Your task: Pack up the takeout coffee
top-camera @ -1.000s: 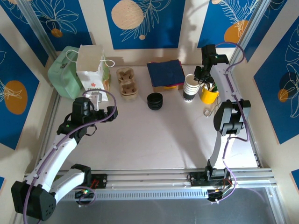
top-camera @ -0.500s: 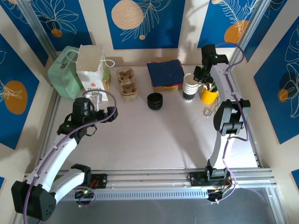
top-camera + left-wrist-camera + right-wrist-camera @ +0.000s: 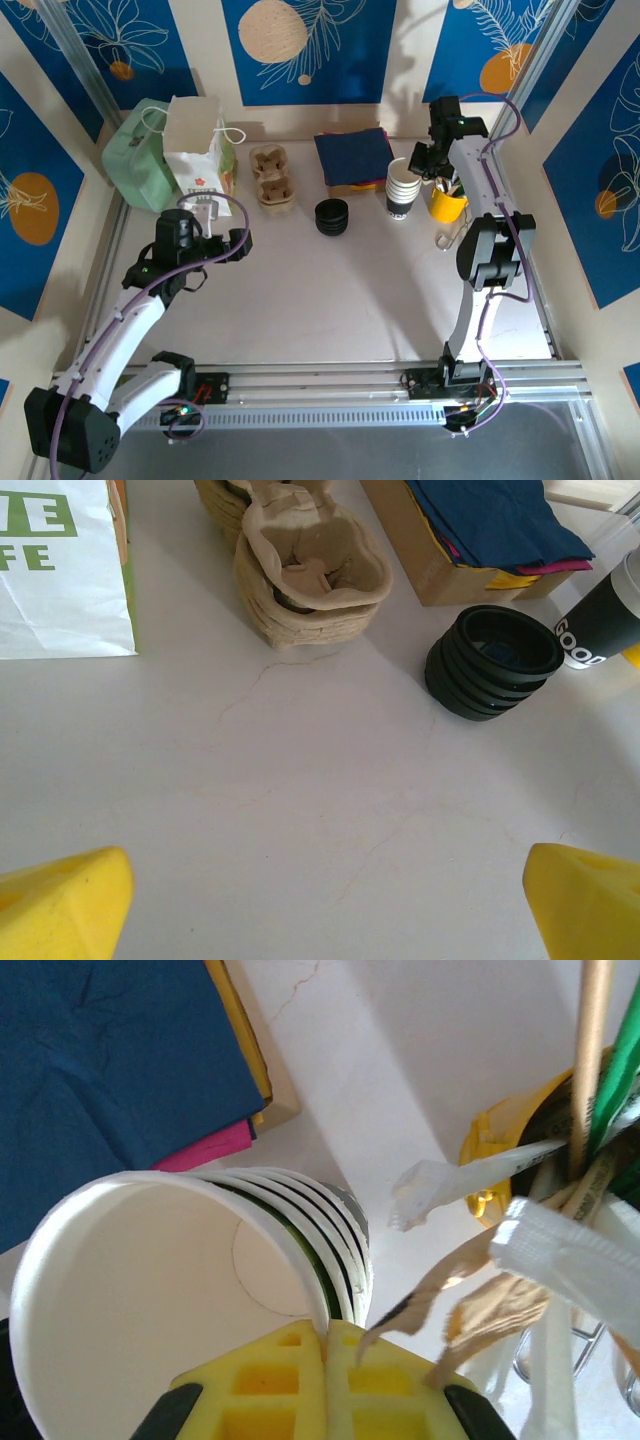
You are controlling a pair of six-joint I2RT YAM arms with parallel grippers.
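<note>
Two grippers noted. The right gripper [image 3: 419, 164] sits in the upper right of the top view, at the stack of paper cups [image 3: 402, 188]. In the right wrist view its yellow fingers [image 3: 270, 1380] are clenched together on the wall of the top cup [image 3: 130, 1300], whose white rim runs into the seam between them. The stack leans, with dark bands showing below each rim. Just beside it stands a yellow cup [image 3: 448, 204] of stirrers and wrapped items, and blue napkins [image 3: 110, 1060] lie on a cardboard box at upper left.

The left gripper [image 3: 240, 240] hangs over the left of the table [image 3: 330, 290], released, its yellow fingertips [image 3: 60, 895] wide apart and holding nothing. Ahead of it, in the left wrist view, are a stack of pulp cup carriers [image 3: 310, 575], a stack of black lids [image 3: 495, 660] and a white paper bag [image 3: 60, 570] with green lettering. A green bag [image 3: 138, 168] stands behind the paper bag at far left.
</note>
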